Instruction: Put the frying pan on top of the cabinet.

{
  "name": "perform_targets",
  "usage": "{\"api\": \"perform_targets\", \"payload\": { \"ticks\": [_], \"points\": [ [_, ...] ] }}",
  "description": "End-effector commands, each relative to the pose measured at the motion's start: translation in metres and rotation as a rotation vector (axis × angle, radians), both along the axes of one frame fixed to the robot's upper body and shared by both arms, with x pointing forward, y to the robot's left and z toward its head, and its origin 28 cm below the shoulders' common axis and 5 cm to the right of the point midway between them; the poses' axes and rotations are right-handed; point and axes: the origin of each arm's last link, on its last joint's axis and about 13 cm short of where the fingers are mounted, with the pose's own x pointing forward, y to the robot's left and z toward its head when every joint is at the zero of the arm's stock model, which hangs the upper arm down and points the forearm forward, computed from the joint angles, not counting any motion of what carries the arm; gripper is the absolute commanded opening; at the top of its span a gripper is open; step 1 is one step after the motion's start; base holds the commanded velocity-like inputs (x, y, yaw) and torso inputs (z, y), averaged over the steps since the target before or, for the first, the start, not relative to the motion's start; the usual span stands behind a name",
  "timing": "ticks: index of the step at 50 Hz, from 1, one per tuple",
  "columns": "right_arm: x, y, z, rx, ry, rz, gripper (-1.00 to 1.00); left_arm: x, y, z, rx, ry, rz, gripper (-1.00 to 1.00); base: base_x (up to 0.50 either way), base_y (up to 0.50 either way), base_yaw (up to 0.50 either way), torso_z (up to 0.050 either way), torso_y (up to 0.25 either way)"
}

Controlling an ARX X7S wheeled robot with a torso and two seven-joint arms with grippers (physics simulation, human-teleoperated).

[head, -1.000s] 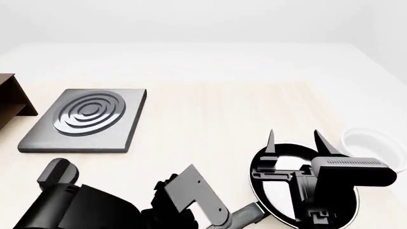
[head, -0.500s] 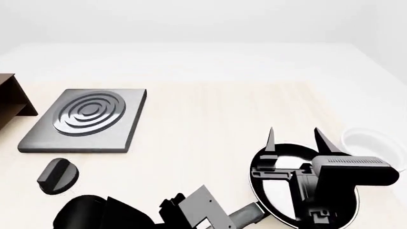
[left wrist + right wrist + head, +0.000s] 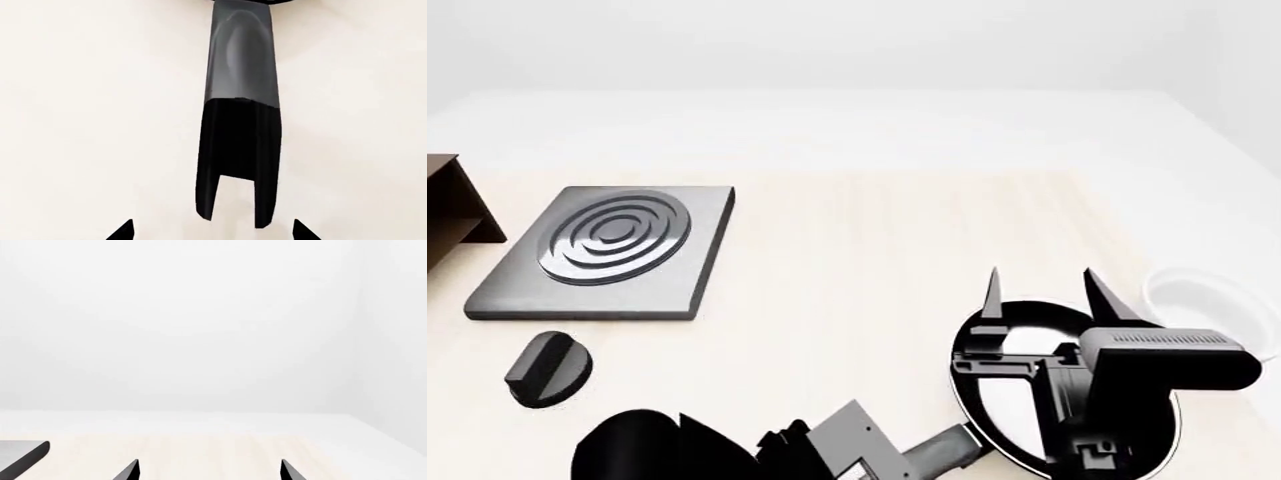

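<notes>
The frying pan (image 3: pixel 1025 335) lies on the pale table at the near right, black with a pale glossy inside. My right gripper (image 3: pixel 1041 285) hovers over it, open and empty, and hides most of it; its tips show in the right wrist view (image 3: pixel 209 471). The pan's grey handle (image 3: pixel 945 450) points to the near left. In the left wrist view the handle (image 3: pixel 240 100) runs straight towards my left gripper (image 3: pixel 210 232), which is open, its tips wider apart than the handle's dark end and not touching it. The brown cabinet (image 3: pixel 451 205) is only partly in view at the far left edge.
A square grey ringed plate (image 3: pixel 607 250) lies to the right of the cabinet; its corner shows in the right wrist view (image 3: pixel 23 455). A white bowl (image 3: pixel 1208 300) sits just right of the pan. A small dark knob-shaped object (image 3: pixel 547 368) lies at the near left.
My left arm has dropped low and moved right towards the pan's handle, uncovering the knob-shaped object. The right gripper and the pan have stayed in place.
</notes>
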Motion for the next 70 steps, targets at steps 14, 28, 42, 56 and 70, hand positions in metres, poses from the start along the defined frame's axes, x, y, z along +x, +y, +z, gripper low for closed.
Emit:
{"api": "perform_targets", "payload": {
  "ticks": [14,28,42,56,70],
  "points": [
    [-0.001,0.002,-0.001,-0.004,-0.002,0.011,1.00,0.009,0.002,-0.002,0.009,-0.029,0.031,-1.00,0.00,0.00,0.00,0.000,0.000],
    [-0.003,0.001,0.001,-0.009,-0.013,0.004,1.00,0.017,0.017,0.018,-0.052,-0.120,0.107,-1.00,0.00,0.00,0.00,0.000,0.001],
    [-0.002,0.002,0.003,-0.011,-0.019,0.002,1.00,0.041,0.064,0.050,-0.218,-0.203,0.384,-1.00,0.00,0.00,0.00,0.000,0.002],
    [-0.003,0.002,0.004,-0.012,-0.025,0.007,1.00,0.086,0.104,0.110,-0.244,-0.349,0.657,-1.00,0.00,0.00,0.00,0.000,0.002],
    [-0.003,0.002,0.005,-0.009,-0.029,0.012,1.00,0.145,0.143,0.195,-0.137,-0.499,0.940,-1.00,0.00,0.00,0.00,0.000,0.002]
  ]
}}
